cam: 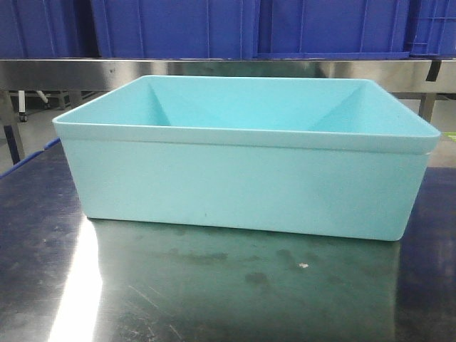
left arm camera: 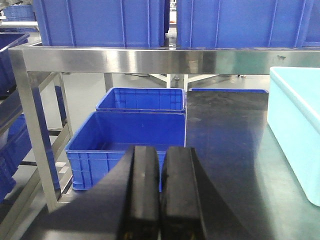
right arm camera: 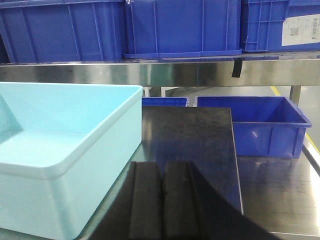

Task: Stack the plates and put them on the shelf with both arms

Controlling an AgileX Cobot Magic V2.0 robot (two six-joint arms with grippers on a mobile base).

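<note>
Looking across the dark tabletop (cam: 214,299), I see a pale turquoise tub (cam: 242,178) standing near its middle, open side up. Beyond it, on the far side, the shelf (cam: 78,73) shows as a shiny steel rail running left to right, with blue crates (cam: 178,28) sitting on the tier above it. My left gripper (left arm camera: 161,165) is pressed together and holds nothing, left of the tub. My right gripper (right arm camera: 161,172) is likewise pressed together, just right of the tub.

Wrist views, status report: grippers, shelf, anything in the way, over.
Left gripper shut, empty; right gripper same. Shelf ahead, no plates in view. Turquoise tub sits between grippers.
</note>
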